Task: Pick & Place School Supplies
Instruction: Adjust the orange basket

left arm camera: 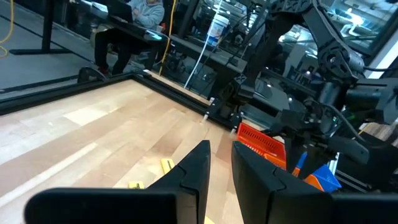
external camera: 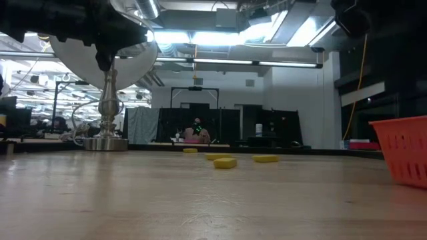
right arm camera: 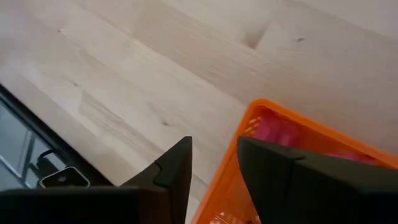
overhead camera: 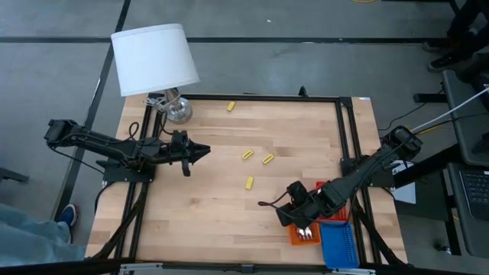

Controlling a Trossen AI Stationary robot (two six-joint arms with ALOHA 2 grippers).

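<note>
the left gripper point(overhead camera: 205, 151) hovers mid-table, claw narrow and empty. four yellow blocks point(overhead camera: 247, 154) lie loose on the wooden table point(overhead camera: 214, 206), not yet placed. the right gripper point(overhead camera: 284, 215) hangs at the orange tray point(overhead camera: 304, 237), claw narrowly parted, holding nothing; red-handled tools seem already inside.

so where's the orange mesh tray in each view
High view: orange tray at the table's near right edge, under the right gripper, beside the blue tray.
Low view: at the far right edge, standing on the table.
Left wrist view: across the table, below the right arm.
Right wrist view: just beyond the fingers, rim and inside showing.
Shared landmark: the right arm by the tray, seen in the high and left wrist views.
</note>
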